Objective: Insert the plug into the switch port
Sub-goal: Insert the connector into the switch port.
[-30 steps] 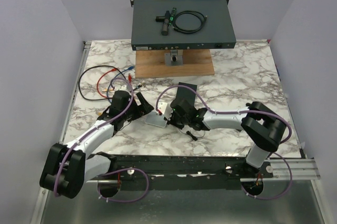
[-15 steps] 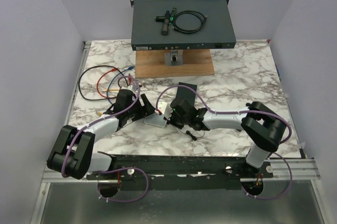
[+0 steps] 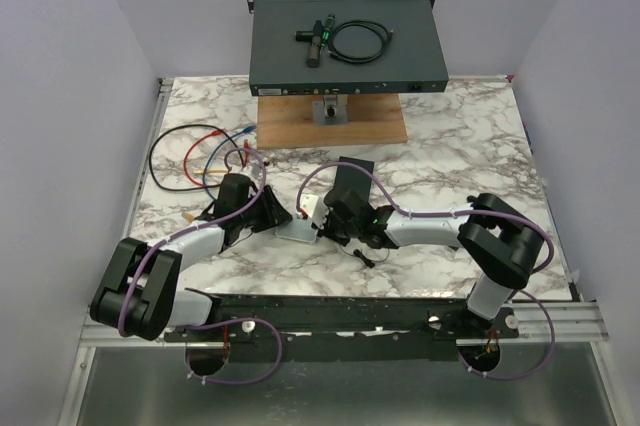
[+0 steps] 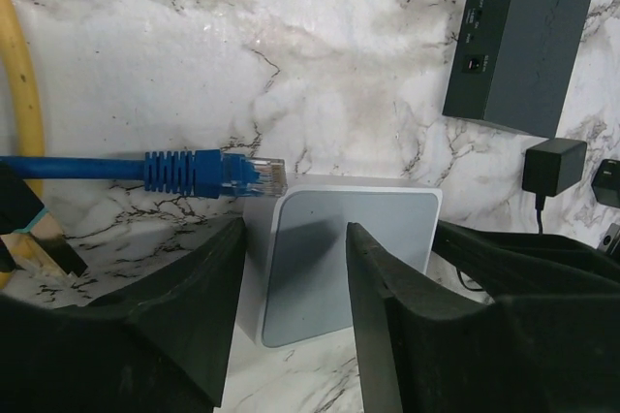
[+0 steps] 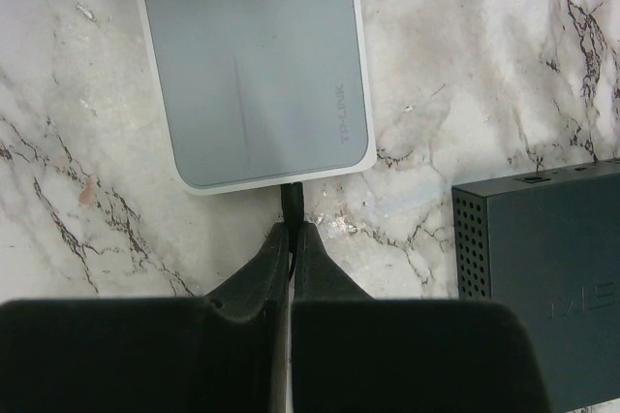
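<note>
The left arm has been lowered toward the marble tabletop [image 4: 368, 54] over the last second, and the left gripper [image 4: 295, 238], wide back then, is now drawn in to about half its spread. Its fingers [image 4: 184, 326] are set over the near left part of the small white TP-Link switch [image 4: 305, 268], with the left one level with the switch's side and the other laid across its top face; whether anything is actually clamped cannot be told. The blue plug [image 4: 199, 173] is seen lying flat on the marble, held by nobody, its clear tip just beside the switch's far left corner and not inserted, with the blue cable [image 4: 68, 168] trailing away left past a yellow cable [image 4: 21, 93]. The right gripper [image 5: 291, 231] is pressed fully together at the switch's opposite edge, where a thin dark stub [image 5: 290, 195] is met by the fingertips; a grip on it cannot be confirmed. A dark grey box [image 4: 528, 35] and a black power adapter [image 4: 552, 166] are parked near the switch.
</note>
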Robot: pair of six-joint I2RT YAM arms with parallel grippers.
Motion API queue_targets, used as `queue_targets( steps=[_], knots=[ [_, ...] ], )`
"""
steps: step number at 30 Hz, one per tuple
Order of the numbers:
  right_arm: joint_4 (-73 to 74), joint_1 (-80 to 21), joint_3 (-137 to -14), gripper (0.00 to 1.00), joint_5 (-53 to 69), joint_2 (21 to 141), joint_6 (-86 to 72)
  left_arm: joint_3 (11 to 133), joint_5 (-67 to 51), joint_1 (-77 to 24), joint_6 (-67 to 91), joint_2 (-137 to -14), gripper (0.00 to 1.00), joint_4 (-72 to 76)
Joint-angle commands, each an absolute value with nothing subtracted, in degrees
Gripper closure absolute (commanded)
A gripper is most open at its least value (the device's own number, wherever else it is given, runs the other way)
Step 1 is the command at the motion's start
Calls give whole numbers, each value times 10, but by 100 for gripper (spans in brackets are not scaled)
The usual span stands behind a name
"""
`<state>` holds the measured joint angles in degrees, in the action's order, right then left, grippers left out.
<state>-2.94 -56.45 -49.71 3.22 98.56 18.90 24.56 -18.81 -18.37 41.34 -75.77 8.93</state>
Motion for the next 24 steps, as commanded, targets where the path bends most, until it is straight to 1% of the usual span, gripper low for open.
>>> queue_targets(
  steps=[1,9,11,19,24],
  knots=[
    [-51,-568,-498,99,34,988,185,229,-233,-187,410,-747,59,97],
    [-63,-568,-504,99,45,994,190,225,-254,-187,410,-769,77,116],
    [-63,-568,-510,99,46,1001,194,226,-258,-187,410,-771,87,119],
    [-58,-568,-549,99,55,1022,206,225,-264,-188,397,-771,88,115],
    [-64,-568,-583,99,54,1043,181,215,-271,-194,400,-775,90,128]
  ],
)
